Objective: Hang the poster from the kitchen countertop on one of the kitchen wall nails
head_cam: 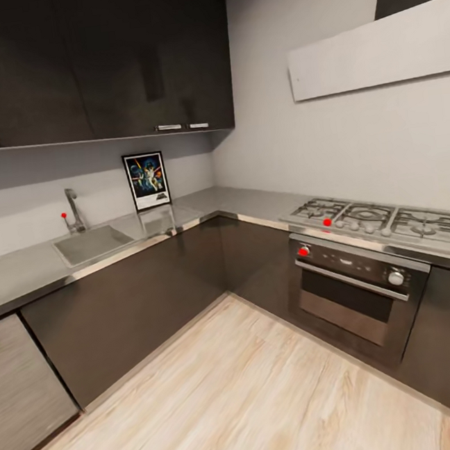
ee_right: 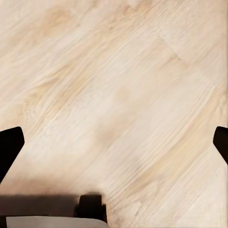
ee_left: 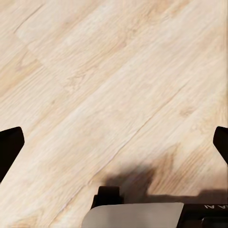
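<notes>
The poster (head_cam: 147, 181) stands upright on the kitchen countertop (head_cam: 21, 273), leaning against the back wall to the right of the sink (head_cam: 91, 244). It has a thin black frame, a white border and dark blue artwork. In the left wrist view my left gripper (ee_left: 114, 142) is open, its dark fingertips (ee_left: 9, 149) far apart over the wooden floor. My right gripper (ee_right: 114, 142) is open too, with nothing but floor between its fingertips (ee_right: 9, 147). No wall nail can be made out.
The countertop runs in an L to a gas hob (head_cam: 382, 220) and oven (head_cam: 354, 287) on the right. Dark wall cabinets (head_cam: 95, 65) hang above the sink. A chrome tap (head_cam: 73, 209) stands behind the sink. Light wooden floor (head_cam: 258, 389) lies between me and the cabinets.
</notes>
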### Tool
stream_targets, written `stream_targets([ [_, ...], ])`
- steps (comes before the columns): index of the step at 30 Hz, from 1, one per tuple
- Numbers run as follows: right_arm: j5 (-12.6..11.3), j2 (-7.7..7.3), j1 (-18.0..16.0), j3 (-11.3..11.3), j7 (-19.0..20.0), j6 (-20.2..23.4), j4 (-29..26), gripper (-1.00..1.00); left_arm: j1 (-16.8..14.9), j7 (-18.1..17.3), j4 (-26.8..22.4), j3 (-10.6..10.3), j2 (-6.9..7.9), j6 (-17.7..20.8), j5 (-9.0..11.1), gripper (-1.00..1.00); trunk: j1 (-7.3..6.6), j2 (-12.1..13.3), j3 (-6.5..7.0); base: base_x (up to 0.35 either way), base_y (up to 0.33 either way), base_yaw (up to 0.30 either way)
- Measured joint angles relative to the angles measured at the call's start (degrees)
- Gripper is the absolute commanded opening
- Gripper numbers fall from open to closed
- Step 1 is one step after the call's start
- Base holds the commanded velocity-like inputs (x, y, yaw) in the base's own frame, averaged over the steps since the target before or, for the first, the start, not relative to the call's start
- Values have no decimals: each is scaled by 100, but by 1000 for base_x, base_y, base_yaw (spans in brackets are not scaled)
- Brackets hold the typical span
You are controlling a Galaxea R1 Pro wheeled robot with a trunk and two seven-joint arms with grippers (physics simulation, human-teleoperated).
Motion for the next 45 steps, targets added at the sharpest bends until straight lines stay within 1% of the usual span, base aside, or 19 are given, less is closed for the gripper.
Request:
stream_targets([
  [11, 0, 0, 0, 0, 0, 0, 0, 100, 0, 6, -1, 1, 0, 6, 0, 100, 1, 0, 0, 292, -107, 232],
  [33, 0, 9, 0, 0, 0, -8, -8, 100, 0, 14, -1, 0, 0, 10, 0, 100, 3, 0, 0, 25, -10, 290],
  [45, 0, 9, 0, 0, 0, -6, -11, 100, 0, 14, 1, -9, 0, 13, 0, 100, 1, 0, 0, 209, -223, 157],
])
